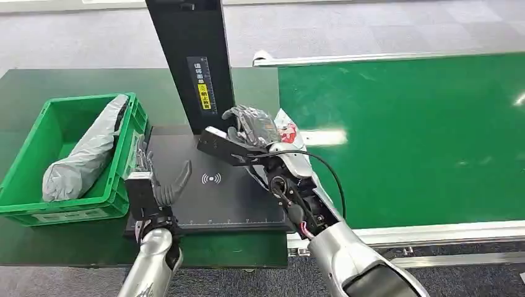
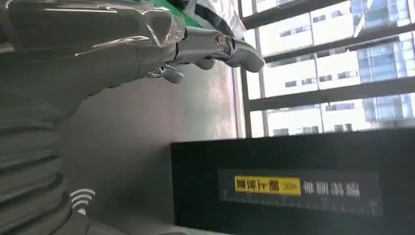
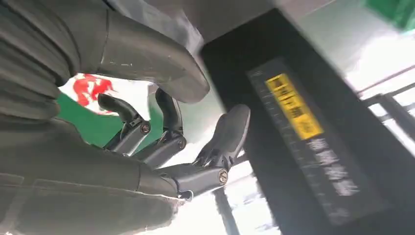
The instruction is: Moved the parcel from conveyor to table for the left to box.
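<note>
My right hand (image 1: 242, 143) grips a crinkled grey and white parcel (image 1: 266, 122) with red print, just above the back right corner of the black scan pad (image 1: 210, 198), beside the black pillar (image 1: 192, 55). In the right wrist view the parcel's white, red-printed face (image 3: 93, 88) shows behind the thumb and curled fingers (image 3: 166, 142). My left hand (image 1: 160, 185) hovers over the pad's left edge beside the green crate (image 1: 124, 167), fingers apart and holding nothing; its fingers (image 2: 215, 46) stretch out in the left wrist view.
A long grey parcel (image 1: 86, 154) lies in the green crate on the dark green table (image 1: 37, 86). The green conveyor belt (image 1: 421, 136) runs along the right, with a metal rail (image 1: 433, 234) at its near edge. The pillar carries a yellow label (image 1: 203, 96).
</note>
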Motion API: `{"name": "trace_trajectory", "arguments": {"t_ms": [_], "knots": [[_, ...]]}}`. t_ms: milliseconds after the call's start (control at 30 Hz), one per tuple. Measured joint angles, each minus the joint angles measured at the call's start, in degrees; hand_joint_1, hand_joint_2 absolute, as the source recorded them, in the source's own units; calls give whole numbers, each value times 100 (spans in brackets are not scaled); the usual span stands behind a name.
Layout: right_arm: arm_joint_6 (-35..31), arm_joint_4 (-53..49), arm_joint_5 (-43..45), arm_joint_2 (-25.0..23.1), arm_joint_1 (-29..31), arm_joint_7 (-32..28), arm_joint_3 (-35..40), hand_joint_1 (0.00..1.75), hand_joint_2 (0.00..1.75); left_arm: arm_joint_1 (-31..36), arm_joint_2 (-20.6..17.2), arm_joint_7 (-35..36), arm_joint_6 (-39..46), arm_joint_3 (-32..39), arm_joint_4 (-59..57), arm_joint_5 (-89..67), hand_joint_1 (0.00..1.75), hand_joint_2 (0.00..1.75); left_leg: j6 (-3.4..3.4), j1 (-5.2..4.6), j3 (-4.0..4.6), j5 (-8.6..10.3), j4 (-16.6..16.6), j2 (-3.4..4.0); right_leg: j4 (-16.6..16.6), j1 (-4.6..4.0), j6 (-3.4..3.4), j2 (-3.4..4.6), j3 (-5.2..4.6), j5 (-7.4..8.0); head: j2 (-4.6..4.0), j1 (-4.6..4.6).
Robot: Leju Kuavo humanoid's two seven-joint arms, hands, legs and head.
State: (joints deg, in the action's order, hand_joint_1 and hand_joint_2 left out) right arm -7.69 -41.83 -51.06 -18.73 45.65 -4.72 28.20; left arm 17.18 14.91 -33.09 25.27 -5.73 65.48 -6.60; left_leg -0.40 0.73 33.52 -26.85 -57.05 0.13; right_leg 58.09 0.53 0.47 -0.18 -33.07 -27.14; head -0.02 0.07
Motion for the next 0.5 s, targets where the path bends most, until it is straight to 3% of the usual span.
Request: {"name": "trace_trajectory", "arguments": {"t_ms": [167, 467, 500], "knots": [[142, 22, 486, -124, 104, 18, 205, 175, 175, 113, -17, -137, 343, 196, -124, 172, 0, 175, 0, 0, 0, 0, 0, -1, 0, 0, 0, 0, 0, 0, 0, 2], [-382, 79, 876, -94, 150, -236, 389, 175, 175, 179, -33, -271, 389, 299, -336, 253, 0, 175, 0, -1, 0, 0, -1, -2, -1, 1, 0, 0, -1, 0, 2, 0], [-398, 28, 894, -68, 150, -254, 387, 12, 175, 179, -37, -273, 389, 302, -348, 264, 0, 175, 0, -1, 0, 0, -1, -2, -1, 1, 0, 0, -1, 0, 2, 2]]}}
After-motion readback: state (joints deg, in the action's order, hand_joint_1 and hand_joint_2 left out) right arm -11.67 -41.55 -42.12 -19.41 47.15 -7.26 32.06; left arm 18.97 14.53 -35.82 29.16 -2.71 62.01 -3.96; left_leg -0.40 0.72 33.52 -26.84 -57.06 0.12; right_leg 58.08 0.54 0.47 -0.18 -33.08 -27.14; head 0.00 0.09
